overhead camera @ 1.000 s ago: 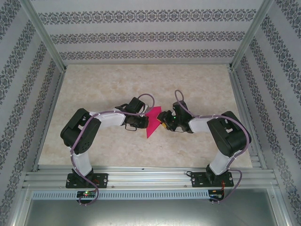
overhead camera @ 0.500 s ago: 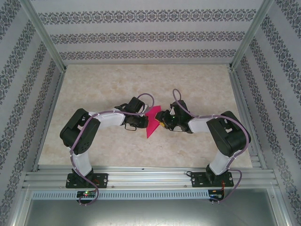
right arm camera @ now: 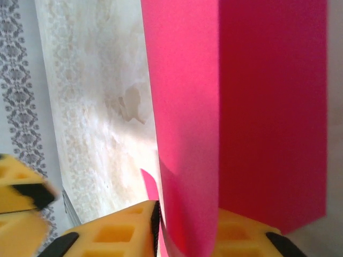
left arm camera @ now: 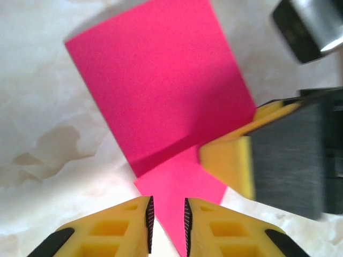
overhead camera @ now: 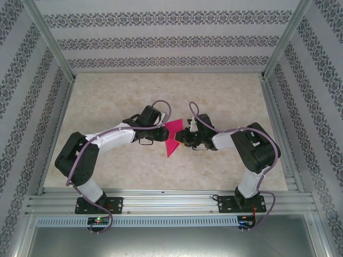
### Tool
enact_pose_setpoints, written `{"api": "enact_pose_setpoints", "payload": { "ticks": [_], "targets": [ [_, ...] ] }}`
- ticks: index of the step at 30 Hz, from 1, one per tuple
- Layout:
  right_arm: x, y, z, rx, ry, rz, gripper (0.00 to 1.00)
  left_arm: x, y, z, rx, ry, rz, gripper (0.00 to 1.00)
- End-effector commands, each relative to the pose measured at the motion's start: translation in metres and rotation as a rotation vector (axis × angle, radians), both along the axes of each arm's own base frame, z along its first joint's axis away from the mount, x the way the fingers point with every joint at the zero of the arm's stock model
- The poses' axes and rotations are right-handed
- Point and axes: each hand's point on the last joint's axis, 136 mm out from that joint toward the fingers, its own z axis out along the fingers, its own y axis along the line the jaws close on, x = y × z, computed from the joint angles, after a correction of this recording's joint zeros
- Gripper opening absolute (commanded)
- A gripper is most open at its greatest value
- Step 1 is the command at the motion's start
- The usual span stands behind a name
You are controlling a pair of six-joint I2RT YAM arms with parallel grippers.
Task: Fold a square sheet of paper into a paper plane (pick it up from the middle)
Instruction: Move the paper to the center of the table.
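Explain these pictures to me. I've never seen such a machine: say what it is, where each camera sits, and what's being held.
These are two robot arms bolted at the near edge of a marbled table. The wide picture looks down from above and behind them. The other two come from a camera on each wrist, so the yellow shapes at the bottom are that arm's own fingers. On the table lies a partly folded pink paper. The left gripper has its jaws slightly apart, with nothing between them. The right gripper has the paper's edge running between its fingers; whether it is clamped tight is hard to tell.
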Motion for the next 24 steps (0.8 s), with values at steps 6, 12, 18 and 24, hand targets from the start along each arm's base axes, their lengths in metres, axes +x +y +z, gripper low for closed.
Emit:
{"api": "enact_pose_setpoints", "payload": {
  "ticks": [6, 12, 18, 24],
  "targets": [
    [0.005, 0.008, 0.007, 0.045, -0.024, -0.029, 0.08, -0.029, 0.011, 0.009, -0.035, 0.02, -0.011, 0.29],
    [-0.001, 0.007, 0.011, 0.077, -0.004, -0.188, 0.0, -0.038, 0.019, 0.01, -0.035, 0.007, 0.002, 0.3],
    [-0.021, 0.009, 0.008, 0.059, 0.0, -0.355, 0.0, -0.042, 0.031, 0.012, -0.024, -0.033, 0.039, 0.32],
    [-0.039, 0.019, 0.006, -0.019, -0.017, -0.417, 0.05, -0.051, 0.033, 0.016, -0.051, -0.053, 0.024, 0.34]
  ]
}}
